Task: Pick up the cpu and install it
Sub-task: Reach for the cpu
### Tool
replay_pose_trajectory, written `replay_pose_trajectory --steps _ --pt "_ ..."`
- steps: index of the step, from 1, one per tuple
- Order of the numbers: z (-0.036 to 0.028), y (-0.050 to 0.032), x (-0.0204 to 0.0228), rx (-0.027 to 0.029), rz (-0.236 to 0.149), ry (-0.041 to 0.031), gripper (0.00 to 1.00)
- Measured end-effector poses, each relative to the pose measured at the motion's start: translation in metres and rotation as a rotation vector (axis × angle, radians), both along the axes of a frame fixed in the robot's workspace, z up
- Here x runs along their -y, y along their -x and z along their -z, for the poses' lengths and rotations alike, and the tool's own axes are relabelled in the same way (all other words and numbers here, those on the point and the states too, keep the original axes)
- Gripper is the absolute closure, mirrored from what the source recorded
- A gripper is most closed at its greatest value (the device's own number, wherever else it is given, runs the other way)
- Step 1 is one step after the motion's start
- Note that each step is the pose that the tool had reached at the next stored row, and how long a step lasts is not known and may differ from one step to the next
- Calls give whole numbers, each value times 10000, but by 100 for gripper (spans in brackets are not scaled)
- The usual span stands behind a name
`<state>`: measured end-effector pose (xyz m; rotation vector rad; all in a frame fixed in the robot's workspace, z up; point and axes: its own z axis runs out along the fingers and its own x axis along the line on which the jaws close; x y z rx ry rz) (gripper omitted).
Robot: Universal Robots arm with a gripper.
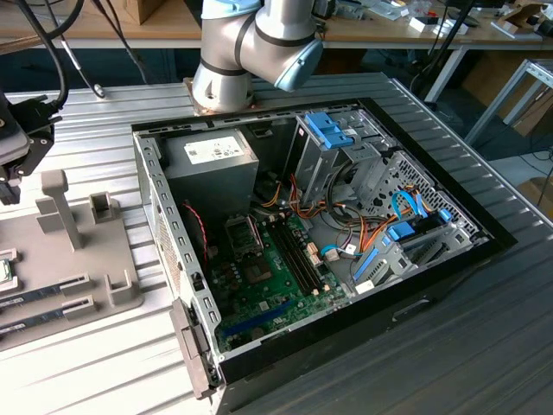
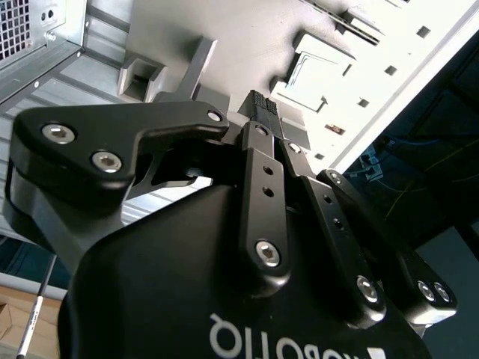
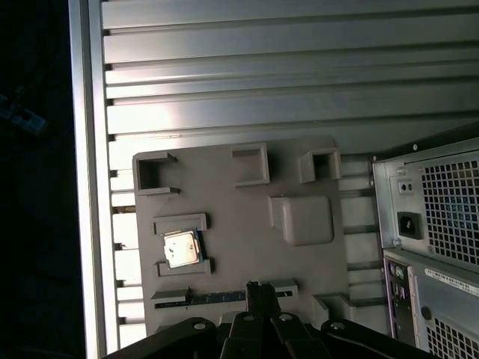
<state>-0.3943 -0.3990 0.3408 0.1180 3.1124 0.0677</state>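
Note:
The cpu (image 3: pixel 182 247), a small square chip with a silvery top, lies flat in a raised nest on the grey holder plate (image 3: pixel 239 202); at the exterior view's left edge the cpu (image 1: pixel 4 269) is just visible. My gripper (image 3: pixel 259 288) hovers above the plate, off to one side of the chip and not touching it. Its black fingers (image 2: pixel 262 112) are pressed together with nothing between them. In the exterior view the gripper (image 1: pixel 10 186) hangs at the far left over the holder plate (image 1: pixel 86 290). The motherboard's socket (image 1: pixel 243 232) sits inside the open computer case (image 1: pixel 164 216).
Two memory sticks (image 1: pixel 41 291) lie in slots on the holder plate, beside upright grey posts (image 1: pixel 59 207). The case holds a grey power supply (image 1: pixel 212 164), drive cages with blue latches (image 1: pixel 333 130) and loose cables. Everything rests on a ribbed metal table (image 1: pixel 95 130).

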Motion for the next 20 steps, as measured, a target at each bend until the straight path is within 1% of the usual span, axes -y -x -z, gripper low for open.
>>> replay_pose_trajectory --steps 5,7,9,11,12,16,20 --pt "31 4 0 0 0 0 89" --pt "66 11 -6 -1 1 0 89" --pt "94 43 -13 -2 1 2 89" --pt "108 80 -18 -1 0 1 89" --pt "117 113 -22 0 0 0 89" --pt "141 182 -27 -1 0 1 89" --pt "164 216 -29 0 0 0 89"
